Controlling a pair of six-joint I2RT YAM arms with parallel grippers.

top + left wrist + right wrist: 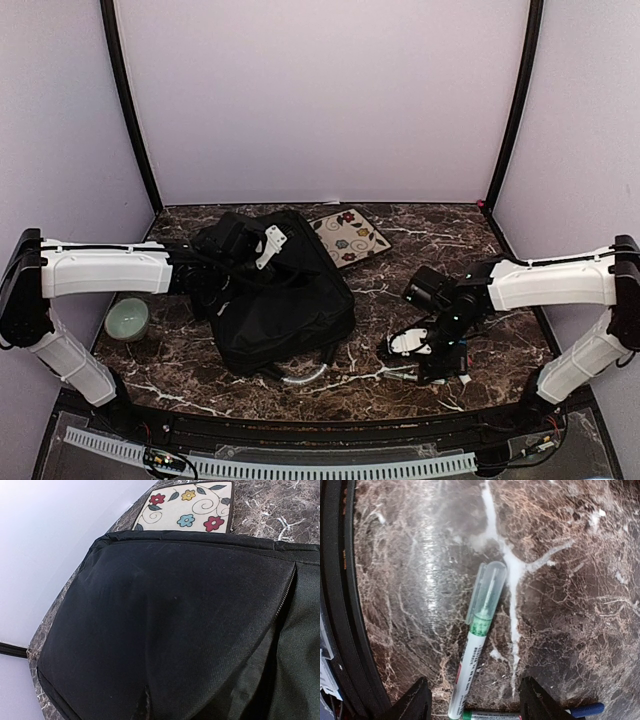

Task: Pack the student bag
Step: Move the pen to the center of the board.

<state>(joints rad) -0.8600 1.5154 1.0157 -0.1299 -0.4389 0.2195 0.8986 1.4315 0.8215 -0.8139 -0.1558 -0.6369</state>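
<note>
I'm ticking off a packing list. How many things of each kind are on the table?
student bag: 1
floral pouch: 1
pale green bowl: 1
pens: 2, a clear-capped marker and a second pen cut off by the frame's edge; a blue end beside it may be a third
Total: 5

The marble table [440, 245] carries the student bag [285, 305], a floral pad [349, 237], a green bowl [127, 319] and a marker [476, 640].

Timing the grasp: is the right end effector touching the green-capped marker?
Apart. In the right wrist view the green-capped marker lies between the right end effector fingers, with bare tabletop showing on both sides of it.
</note>
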